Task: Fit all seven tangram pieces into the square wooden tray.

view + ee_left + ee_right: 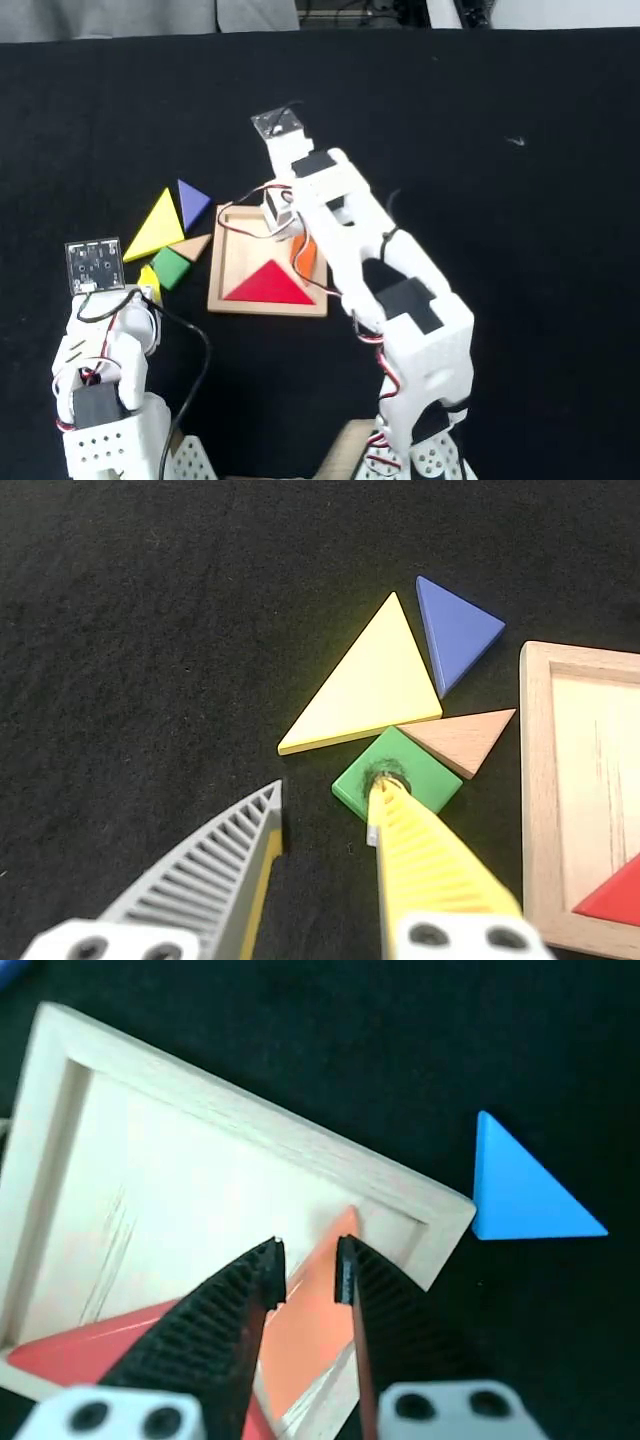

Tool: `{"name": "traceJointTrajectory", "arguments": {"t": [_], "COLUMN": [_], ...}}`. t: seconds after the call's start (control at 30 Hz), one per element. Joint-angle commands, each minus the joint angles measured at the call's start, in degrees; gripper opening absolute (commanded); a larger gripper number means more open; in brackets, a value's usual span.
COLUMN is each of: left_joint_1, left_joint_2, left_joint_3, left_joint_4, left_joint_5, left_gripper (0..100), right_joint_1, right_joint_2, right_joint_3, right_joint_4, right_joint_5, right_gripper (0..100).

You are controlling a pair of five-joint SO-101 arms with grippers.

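The right pincer (310, 1250) hangs over the right side of the wooden tray (260, 306). Its jaws are slightly apart above an orange piece (305, 1350) lying beside the red triangle (268, 284). A light blue triangle (520, 1185) lies on the table just outside the tray. Left of the tray, the left pincer (330, 785) is partly open, with its yellow fingertip (385, 792) over the green square (430, 770), near the yellow triangle (370, 685).

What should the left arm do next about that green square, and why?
Probably shift the left gripper slightly toward the tray so it straddles the green square before closing. Its yellow finger sits over the square itself, while the grey finger hangs over bare black cloth beside it, so closing now would likely miss.
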Motion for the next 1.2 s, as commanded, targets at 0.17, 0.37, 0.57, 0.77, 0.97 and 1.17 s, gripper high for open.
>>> {"name": "traceJointTrajectory", "arguments": {"t": [0.17,0.37,0.57,0.77,0.97,1.17], "left_joint_1": [0.3,0.4,0.3,0.5,0.5,0.4], "left_joint_2": [-0.4,-0.4,-0.4,-0.4,-0.4,-0.4], "left_joint_3": [1.1,1.1,1.1,1.1,1.1,1.1], "left_joint_4": [0.1,0.1,0.1,0.1,0.2,0.2], "left_joint_5": [-0.1,-0.1,-0.1,-0.1,-0.1,-0.1], "left_gripper": [15,15,15,15,15,15], "right_joint_1": [-0.5,-1.1,-1.5,-1.8,-2.8,-4.7], "right_joint_2": [1.5,-0.7,-2.4,-9.3,-11.6,-7.8], "right_joint_3": [-0.7,1.6,5.5,6.5,6.6,4.4], "right_joint_4": [4.1,4.9,4.9,4.2,0.4,0.8], "right_joint_5": [7.3,12.2,18.8,19.6,18.5,17.1], "right_gripper": [9.6,9.6,9.6,9.7,9.9,9.9]}}
